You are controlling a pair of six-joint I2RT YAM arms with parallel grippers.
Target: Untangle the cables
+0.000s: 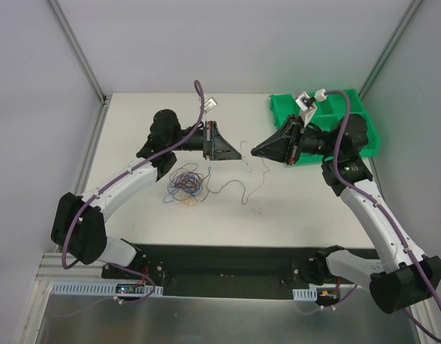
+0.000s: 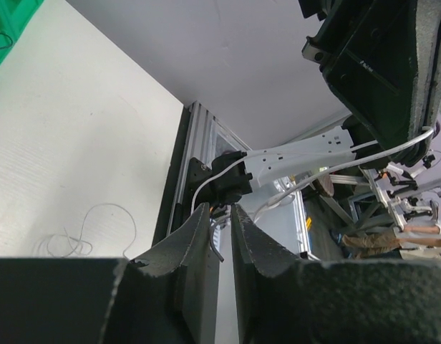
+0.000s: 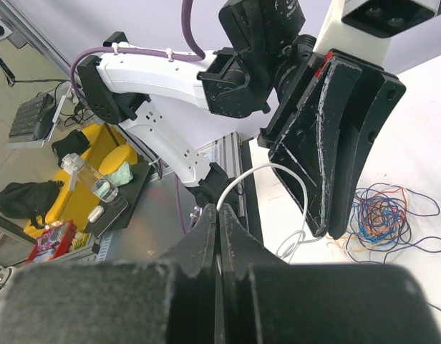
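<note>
Cables (image 1: 186,183) bundled on tabletop (image 1: 313,208) | right jaws clamped on white cable (image 3: 273,165) | left jaws narrow around it, gap showing | risk: hair-thin cable slips out — or pull tightens the bundle

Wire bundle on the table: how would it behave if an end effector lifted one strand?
Probably floppy: the bundle lies in loose curls on the table. Likely very light, since strands look hair-thin. Neighbouring strands would probably drag along, as the loops overlap.

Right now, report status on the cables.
Right fingers shut on white cable. Left fingers a narrow gap apart, same cable between them. Coloured tangle on table beside left arm.
</note>
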